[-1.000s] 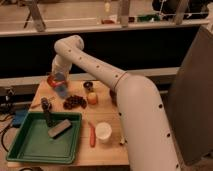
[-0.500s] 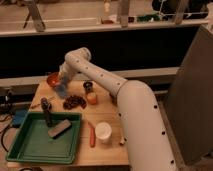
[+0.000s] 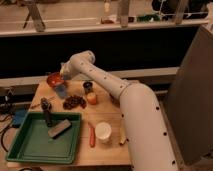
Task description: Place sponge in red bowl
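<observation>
Wooden table: gripper (grip state unclear) over red bowl; sponge unseen.

Lab-like room: wooden table, claw near bowl.

White arm stretched far left, tool low, slanting down.
</observation>
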You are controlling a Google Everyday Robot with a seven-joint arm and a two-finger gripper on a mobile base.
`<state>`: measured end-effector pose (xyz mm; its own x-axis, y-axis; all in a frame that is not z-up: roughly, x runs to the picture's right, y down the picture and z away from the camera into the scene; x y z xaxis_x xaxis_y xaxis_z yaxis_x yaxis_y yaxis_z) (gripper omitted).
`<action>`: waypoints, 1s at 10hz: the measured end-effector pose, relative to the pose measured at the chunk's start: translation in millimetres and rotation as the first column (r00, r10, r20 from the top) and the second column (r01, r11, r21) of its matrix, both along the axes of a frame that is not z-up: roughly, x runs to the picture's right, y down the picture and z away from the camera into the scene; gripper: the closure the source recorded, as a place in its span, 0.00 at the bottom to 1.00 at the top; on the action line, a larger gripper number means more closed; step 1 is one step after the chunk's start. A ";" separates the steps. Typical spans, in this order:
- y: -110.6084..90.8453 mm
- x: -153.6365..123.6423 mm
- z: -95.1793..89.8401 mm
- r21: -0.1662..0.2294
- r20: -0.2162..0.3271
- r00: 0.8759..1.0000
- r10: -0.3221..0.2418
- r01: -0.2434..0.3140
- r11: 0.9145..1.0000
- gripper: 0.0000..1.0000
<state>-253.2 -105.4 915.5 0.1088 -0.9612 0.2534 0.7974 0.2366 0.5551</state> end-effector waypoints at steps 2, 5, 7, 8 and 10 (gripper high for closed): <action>-5.4 -3.2 6.8 0.020 0.012 1.000 0.018 -0.018 1.000 1.00; -13.6 -11.6 17.8 0.040 0.021 0.999 0.027 -0.028 0.999 1.00; -17.5 -18.2 25.6 0.054 0.027 0.999 0.032 -0.034 0.998 1.00; -18.4 -22.3 28.0 0.060 0.032 0.999 0.032 -0.033 0.998 1.00; -20.2 -32.8 32.7 0.078 0.041 0.999 0.035 -0.039 0.996 1.00</action>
